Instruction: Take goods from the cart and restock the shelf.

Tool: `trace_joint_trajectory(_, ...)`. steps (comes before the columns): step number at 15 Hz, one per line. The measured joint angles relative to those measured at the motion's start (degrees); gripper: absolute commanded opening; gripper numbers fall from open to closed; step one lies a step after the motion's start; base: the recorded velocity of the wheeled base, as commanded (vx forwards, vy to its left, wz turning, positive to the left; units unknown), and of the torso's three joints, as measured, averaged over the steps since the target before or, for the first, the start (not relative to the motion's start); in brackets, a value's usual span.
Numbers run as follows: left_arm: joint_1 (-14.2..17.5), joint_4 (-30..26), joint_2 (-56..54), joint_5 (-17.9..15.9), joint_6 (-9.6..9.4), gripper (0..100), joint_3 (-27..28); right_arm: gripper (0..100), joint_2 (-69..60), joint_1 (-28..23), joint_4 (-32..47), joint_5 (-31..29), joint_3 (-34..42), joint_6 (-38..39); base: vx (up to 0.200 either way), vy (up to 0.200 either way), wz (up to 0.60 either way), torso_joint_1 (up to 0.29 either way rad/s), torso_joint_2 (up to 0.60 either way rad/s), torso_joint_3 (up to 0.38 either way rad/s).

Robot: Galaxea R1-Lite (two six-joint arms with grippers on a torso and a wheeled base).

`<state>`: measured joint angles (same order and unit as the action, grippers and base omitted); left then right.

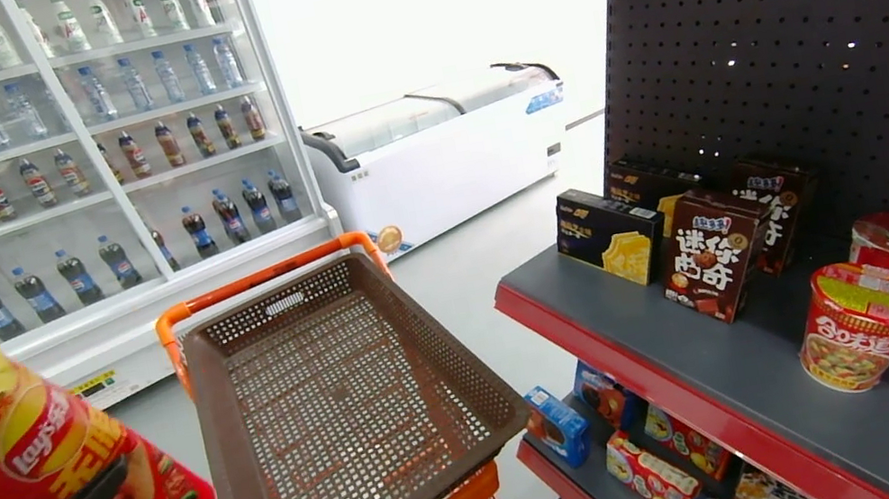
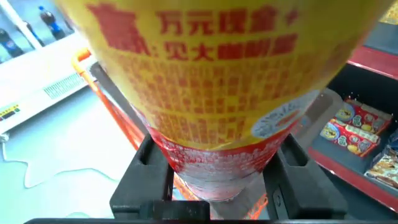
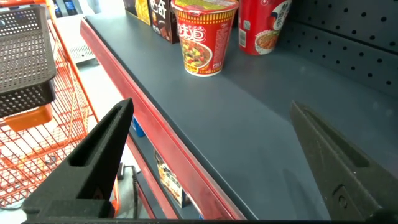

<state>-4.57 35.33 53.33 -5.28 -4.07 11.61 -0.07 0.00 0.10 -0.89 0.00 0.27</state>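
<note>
A red chip can (image 1: 32,450) with a yellow lid hangs tilted at the lower left, beside the cart. My left gripper (image 2: 221,171) is shut on the can (image 2: 217,93) below its middle. The cart's brown perforated basket (image 1: 333,397) holds nothing. To the right stands the grey shelf (image 1: 700,351) with a red front edge. It carries dark snack boxes (image 1: 707,258) and two red cup noodles (image 1: 860,322). My right gripper (image 3: 211,106) is open over a bare stretch of the shelf (image 3: 261,143), short of the nearer cup noodle (image 3: 204,37).
A glass-door drinks cooler (image 1: 53,154) and a white chest freezer (image 1: 436,150) stand behind the cart. The lower shelf (image 1: 577,482) holds several snack packs. The orange cart handle (image 1: 266,276) faces the cooler. Black pegboard (image 1: 810,39) backs the shelf.
</note>
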Motion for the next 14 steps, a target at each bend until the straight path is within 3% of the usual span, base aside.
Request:
trace_joint_trajectory(6, 1.0, -2.2, -18.0, -3.4, 0.40, 0, -9.7, 100, 0.0, 0.0, 0.0, 0.1, 0.0, 0.0, 0.000, 0.000, 0.00, 0.000, 0.00, 0.000)
trace_joint_trajectory(10, 1.0, -12.8, -27.1, -3.8, 0.06, 0, -10.4, 100, 0.0, 0.0, 0.0, 0.3, 0.0, -0.1, 0.000, 0.000, 0.00, 0.000, 0.00, 0.000)
trace_joint_trajectory(14, 1.2, -23.7, -35.2, -3.6, 0.00, 0, -8.4, 100, 0.0, 0.0, 0.0, 0.4, 0.0, -0.1, 0.000, 0.000, -0.60, 0.001, 0.00, 0.004)
